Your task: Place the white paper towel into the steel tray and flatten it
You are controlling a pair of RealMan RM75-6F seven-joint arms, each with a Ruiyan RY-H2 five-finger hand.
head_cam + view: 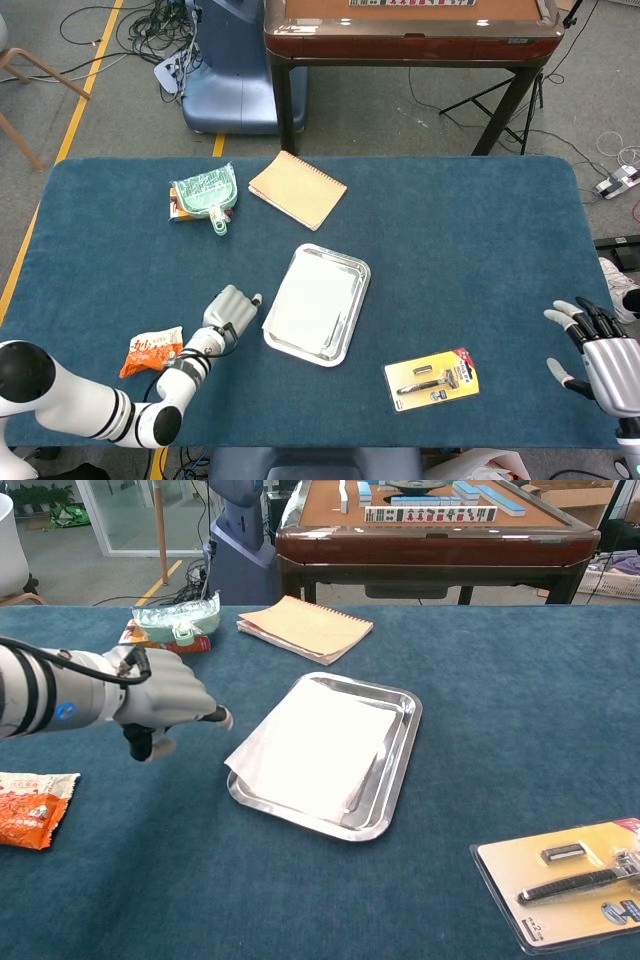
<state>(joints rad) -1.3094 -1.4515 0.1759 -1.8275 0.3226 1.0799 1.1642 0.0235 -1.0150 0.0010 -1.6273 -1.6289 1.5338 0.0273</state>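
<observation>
The white paper towel (308,303) (315,744) lies spread inside the steel tray (347,266) (404,726) near the table's middle; its near-left corner hangs slightly over the tray rim. My left hand (228,310) (165,698) hovers to the left of the tray, apart from it, fingers mostly curled and holding nothing. My right hand (598,347) is at the table's far right edge, fingers spread, empty; the chest view does not show it.
A spiral notebook (297,189) (305,627) and a green pouch (206,193) (178,618) lie behind the tray. An orange snack packet (155,350) (32,807) sits at the near left. A razor blister pack (432,378) (572,878) lies at the near right.
</observation>
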